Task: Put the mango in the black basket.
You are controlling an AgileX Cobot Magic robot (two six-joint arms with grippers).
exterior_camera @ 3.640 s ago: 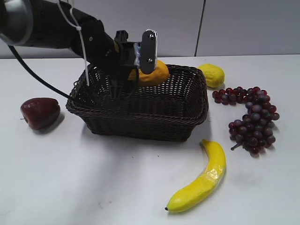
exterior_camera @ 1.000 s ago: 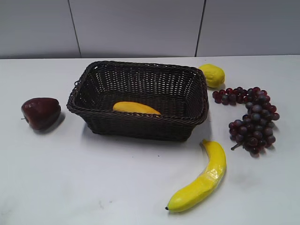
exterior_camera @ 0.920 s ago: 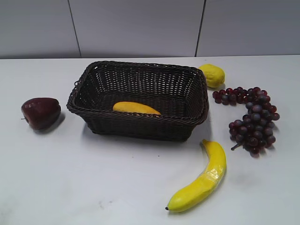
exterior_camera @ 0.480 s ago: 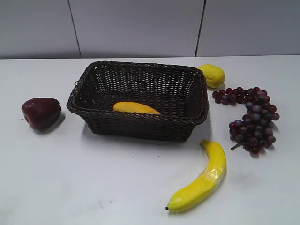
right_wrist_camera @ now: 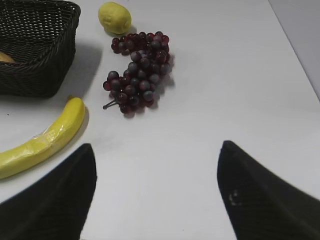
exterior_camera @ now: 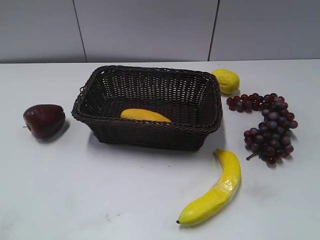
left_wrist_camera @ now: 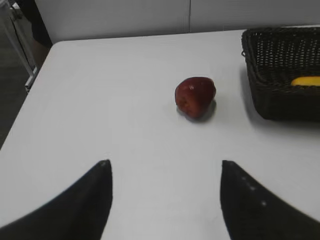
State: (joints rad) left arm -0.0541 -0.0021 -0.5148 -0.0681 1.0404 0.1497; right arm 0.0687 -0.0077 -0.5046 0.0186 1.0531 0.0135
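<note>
The orange-yellow mango (exterior_camera: 145, 115) lies inside the black basket (exterior_camera: 150, 134) near its front wall. A sliver of the mango (left_wrist_camera: 306, 81) shows in the basket (left_wrist_camera: 280, 100) in the left wrist view, and an edge of it (right_wrist_camera: 4, 57) shows in the basket (right_wrist_camera: 35, 75) in the right wrist view. My left gripper (left_wrist_camera: 165, 165) is open and empty over bare table, well left of the basket. My right gripper (right_wrist_camera: 156, 147) is open and empty over bare table, right of the basket. Neither arm shows in the exterior view.
A dark red apple (exterior_camera: 43, 120) (left_wrist_camera: 195, 96) lies left of the basket. A lemon (exterior_camera: 226, 80) (right_wrist_camera: 115, 17) sits at its back right corner. Dark grapes (exterior_camera: 267, 125) (right_wrist_camera: 139, 72) lie to the right. A banana (exterior_camera: 212, 192) (right_wrist_camera: 42, 140) lies in front, right.
Earlier the left gripper held the mango over the basket. Since then the mango has been let go into the basket and the arm has left the exterior view. Only the left gripper moved, slowly, in the last second.
</note>
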